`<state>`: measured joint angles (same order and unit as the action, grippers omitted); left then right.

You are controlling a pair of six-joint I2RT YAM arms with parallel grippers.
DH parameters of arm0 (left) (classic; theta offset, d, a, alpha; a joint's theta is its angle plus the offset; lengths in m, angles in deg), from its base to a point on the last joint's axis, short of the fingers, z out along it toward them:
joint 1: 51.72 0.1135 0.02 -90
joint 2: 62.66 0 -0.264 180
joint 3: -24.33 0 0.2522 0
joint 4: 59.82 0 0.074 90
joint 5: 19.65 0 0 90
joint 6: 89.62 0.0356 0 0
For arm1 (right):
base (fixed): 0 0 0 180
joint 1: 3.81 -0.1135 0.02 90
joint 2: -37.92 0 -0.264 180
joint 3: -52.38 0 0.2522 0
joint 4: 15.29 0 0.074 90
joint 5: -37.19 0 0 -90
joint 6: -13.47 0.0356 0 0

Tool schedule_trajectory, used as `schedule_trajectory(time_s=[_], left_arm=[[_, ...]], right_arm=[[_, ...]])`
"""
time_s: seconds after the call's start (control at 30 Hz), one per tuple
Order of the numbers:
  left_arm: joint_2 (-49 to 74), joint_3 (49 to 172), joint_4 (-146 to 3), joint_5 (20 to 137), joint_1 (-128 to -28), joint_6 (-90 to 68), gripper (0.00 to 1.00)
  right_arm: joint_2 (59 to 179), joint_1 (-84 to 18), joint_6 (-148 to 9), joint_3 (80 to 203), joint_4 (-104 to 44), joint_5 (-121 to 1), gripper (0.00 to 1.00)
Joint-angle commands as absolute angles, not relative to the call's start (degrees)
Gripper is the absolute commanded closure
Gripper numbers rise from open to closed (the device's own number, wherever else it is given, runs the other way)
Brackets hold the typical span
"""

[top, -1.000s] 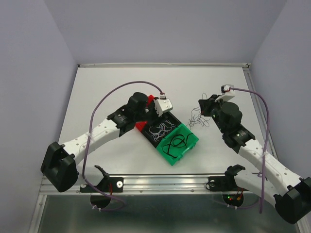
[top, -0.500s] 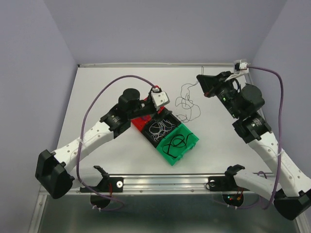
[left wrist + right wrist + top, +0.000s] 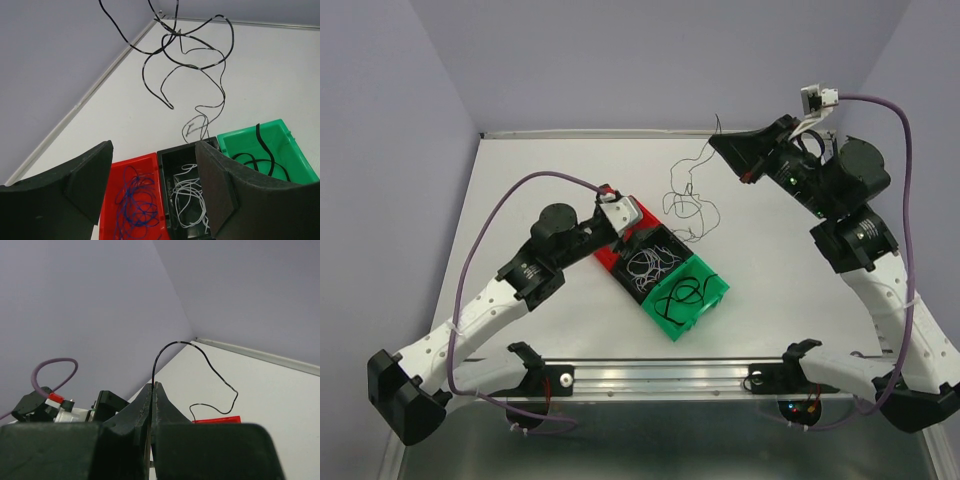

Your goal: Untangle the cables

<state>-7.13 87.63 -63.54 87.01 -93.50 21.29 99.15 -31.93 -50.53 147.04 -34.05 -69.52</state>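
Across red, black, green bins (image 3: 280, 125): blue, white, black cables (image 3: 190, 192).

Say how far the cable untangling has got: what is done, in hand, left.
Done: blue cable in the red bin, white cables in the black bin, a black cable in the green bin. In hand: the right gripper, shut, holds up a looped black cable; the left gripper is open, empty. Left, likely: freeing those loops and binning it.
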Motion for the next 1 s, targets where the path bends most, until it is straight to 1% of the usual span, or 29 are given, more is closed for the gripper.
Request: schedule_trajectory(time_s=[0.0, 0.17, 0.4, 0.53, 0.67, 0.97], left_arm=[[-8.43, 85.90, -62.42, 84.50, -93.21, 21.12, 0.22], [-9.48, 84.67, -62.69, 84.23, -92.50, 21.13, 0.22], [-13.09, 83.09, -62.60, 83.27, -91.54, 20.51, 0.23], [-12.56, 83.17, -62.86, 83.27, -91.54, 20.25, 0.23], [-11.34, 83.35, -62.86, 83.00, -91.19, 20.33, 0.23], [-10.63, 83.09, -62.69, 82.92, -90.48, 20.51, 0.23]], right_arm=[[98.39, -31.76, -46.57, 151.83, -34.41, -76.18, 0.99], [96.55, -31.76, -43.58, 149.73, -34.32, -80.57, 0.99], [91.37, -31.76, -41.11, 143.05, -35.20, -85.15, 1.00], [87.76, -31.76, -40.58, 137.08, -35.12, -85.15, 0.99], [84.95, -31.76, -41.37, 127.69, -35.20, -83.83, 1.00], [83.01, -31.76, -43.30, 117.65, -35.03, -81.55, 0.99]])
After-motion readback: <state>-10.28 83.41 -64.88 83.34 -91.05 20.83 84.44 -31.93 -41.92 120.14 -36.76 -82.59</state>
